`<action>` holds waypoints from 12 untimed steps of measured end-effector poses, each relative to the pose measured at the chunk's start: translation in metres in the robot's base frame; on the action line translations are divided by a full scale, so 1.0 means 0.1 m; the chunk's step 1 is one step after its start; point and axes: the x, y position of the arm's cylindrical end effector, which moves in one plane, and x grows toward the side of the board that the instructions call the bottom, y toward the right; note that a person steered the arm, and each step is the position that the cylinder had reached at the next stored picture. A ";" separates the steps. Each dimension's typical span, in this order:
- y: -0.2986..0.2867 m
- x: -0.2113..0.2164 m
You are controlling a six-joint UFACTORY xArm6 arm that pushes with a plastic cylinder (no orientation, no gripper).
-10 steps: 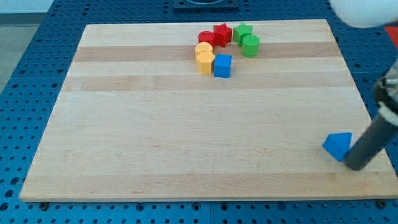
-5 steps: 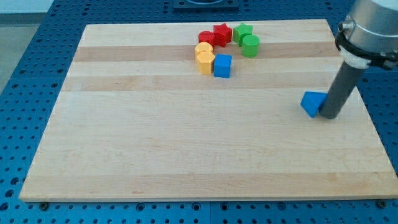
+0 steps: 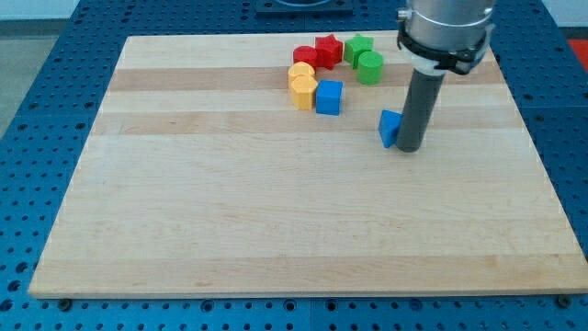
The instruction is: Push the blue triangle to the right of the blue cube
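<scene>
The blue triangle (image 3: 390, 128) lies on the wooden board (image 3: 276, 211), right of and a little below the blue cube (image 3: 328, 97). My tip (image 3: 410, 148) stands against the triangle's right side, and the dark rod partly hides that side. The blue cube sits at the lower right of a cluster near the view's top.
The cluster holds two yellow blocks (image 3: 302, 85), a red cylinder (image 3: 305, 56), a red star (image 3: 328, 50), a green star-like block (image 3: 357, 47) and a green cylinder (image 3: 370, 66). The blue perforated table (image 3: 46, 110) surrounds the board.
My tip has pushed the blue triangle from the board's lower right up and to the left, toward the blue cube. The cluster has not moved.
</scene>
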 end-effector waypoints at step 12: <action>-0.33 -0.57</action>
